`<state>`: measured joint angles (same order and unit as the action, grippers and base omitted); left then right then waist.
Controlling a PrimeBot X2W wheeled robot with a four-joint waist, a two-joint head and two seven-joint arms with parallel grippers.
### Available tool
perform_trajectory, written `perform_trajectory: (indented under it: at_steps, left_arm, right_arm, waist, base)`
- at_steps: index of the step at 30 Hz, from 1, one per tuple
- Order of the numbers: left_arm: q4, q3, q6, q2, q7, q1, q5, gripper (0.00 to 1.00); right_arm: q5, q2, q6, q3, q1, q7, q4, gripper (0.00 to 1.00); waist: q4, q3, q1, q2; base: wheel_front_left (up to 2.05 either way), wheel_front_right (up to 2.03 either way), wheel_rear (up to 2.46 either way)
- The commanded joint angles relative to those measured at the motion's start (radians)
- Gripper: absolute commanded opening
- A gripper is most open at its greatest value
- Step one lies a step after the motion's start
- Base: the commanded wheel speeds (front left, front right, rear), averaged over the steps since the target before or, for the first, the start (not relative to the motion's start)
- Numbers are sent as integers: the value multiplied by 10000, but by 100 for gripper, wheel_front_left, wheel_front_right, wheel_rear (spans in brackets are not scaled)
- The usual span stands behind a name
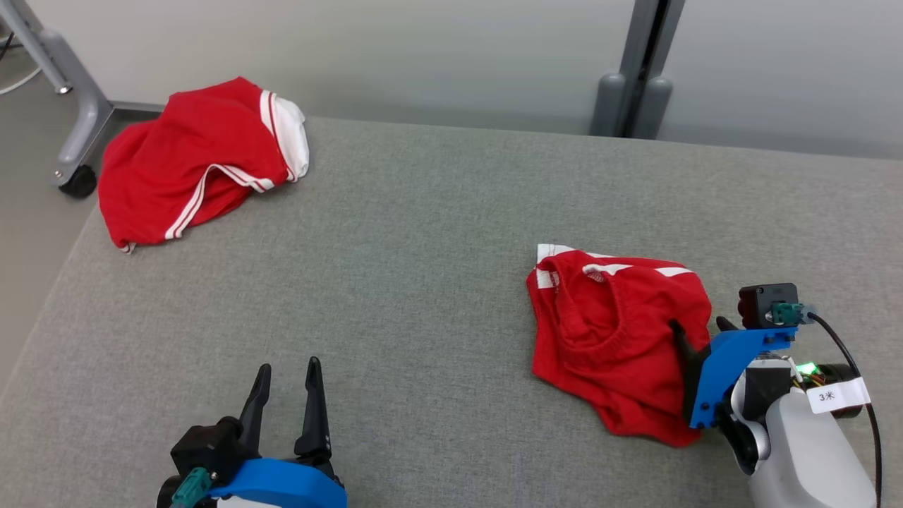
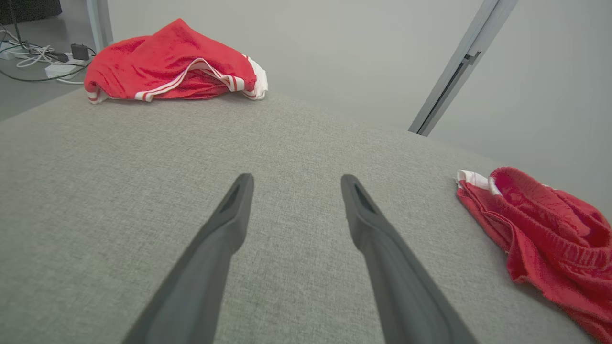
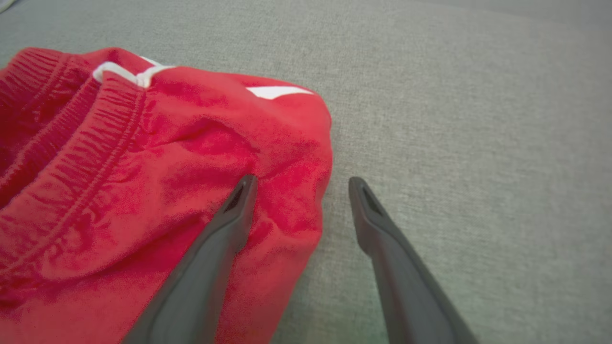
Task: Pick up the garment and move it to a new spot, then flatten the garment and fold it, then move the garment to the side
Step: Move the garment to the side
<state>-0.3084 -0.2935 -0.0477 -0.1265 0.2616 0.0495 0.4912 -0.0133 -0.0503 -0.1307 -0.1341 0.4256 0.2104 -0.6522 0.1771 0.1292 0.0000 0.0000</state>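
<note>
A step of the garment task, seen from the head and both wrists. The garment (image 1: 614, 331), a crumpled pair of red shorts with white trim, lies on the grey cloth-covered table (image 1: 423, 247) at the robot's near right, its elastic waistband (image 3: 71, 157) turned up and several layers bunched together. The right pincer (image 1: 700, 326) stands fully open and holds nothing; it straddles the garment's right edge, with one finger (image 3: 229, 224) over the red cloth and the other above bare table. Whether that finger already presses on the cloth cannot be told. The left pincer (image 1: 289, 367), equally wide open and empty, hovers over bare table at the near left, well apart from the garment. A second red garment (image 1: 197, 162) sits on the far left corner, part of it draped past the table edge. Judged risks: closing here may catch only the top fold near the hem, so the cloth could slip free on lifting or hang in an uneven bundle that is hard to flatten later. Descending too far could drive the outer fingertip into the table covering and drag it. A wide carry toward the far left could disturb the second garment and tip it off the corner.
</note>
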Motion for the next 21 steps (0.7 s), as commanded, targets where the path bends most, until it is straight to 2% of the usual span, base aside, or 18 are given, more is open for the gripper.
perform_trajectory:
  at_steps: [1, 3, 4, 5, 6, 8, 9, 10, 15, 21]
  left_arm:
    - [-2, 87, 31, 2, 48, 201, -69, 100]
    - [-5, 147, 85, 49, 48, 214, -96, 100]
    - [-4, 163, 102, 82, 48, 215, -112, 100]
    - [-3, 190, 115, 106, 48, 214, -153, 100]
    - [-7, 230, 113, 122, 48, 223, -178, 100]
    - [3, 304, 138, 146, 46, 257, -225, 100]
    - [7, 331, 173, 160, 48, 301, -269, 100]
    - [19, 343, 198, 174, 48, 333, -309, 100]
    - [158, 398, 287, 189, 46, 495, -521, 100]
    - [395, 343, 308, 106, 42, 821, -748, 100]
  right_arm:
    - [121, -5, -1, -24, 155, 98, -141, 100]
    - [373, -5, -1, 71, 235, 276, -435, 100]
    - [529, -5, -2, 125, 268, 356, -589, 89]
    - [707, 5, -2, 217, 259, 415, -729, 63]
    - [864, 12, -2, 296, 239, 435, -830, 44]
    - [1038, 21, -2, 456, 294, 383, -975, 26]
    - [1102, 17, -1, 516, 348, 347, -1022, 10]
    - [1124, 15, 2, 590, 418, 249, -1019, 0]
    - [1298, -211, 10, 723, 805, -281, -762, 0]
    - [1319, -771, 5, 754, 1018, -605, -168, 0]
  waist:
    - [249, 249, 0, 0]
    - [324, 341, 0, 0]
    - [340, 378, 0, 0]
    - [347, 414, 0, 0]
    - [341, 442, 0, 0]
    - [277, 507, 0, 0]
    - [222, 541, 0, 0]
    - [149, 571, 0, 0]
    - [-492, 802, 0, 0]
    - [-1846, 1228, 0, 0]
  base:
    - [0, 0, 0]
    - [0, 0, 0]
    - [0, 0, 0]
    - [0, 0, 0]
    - [0, 0, 0]
    - [0, 0, 0]
    - [0, 0, 0]
    - [0, 0, 0]
    - [0, 0, 0]
    - [0, 0, 0]
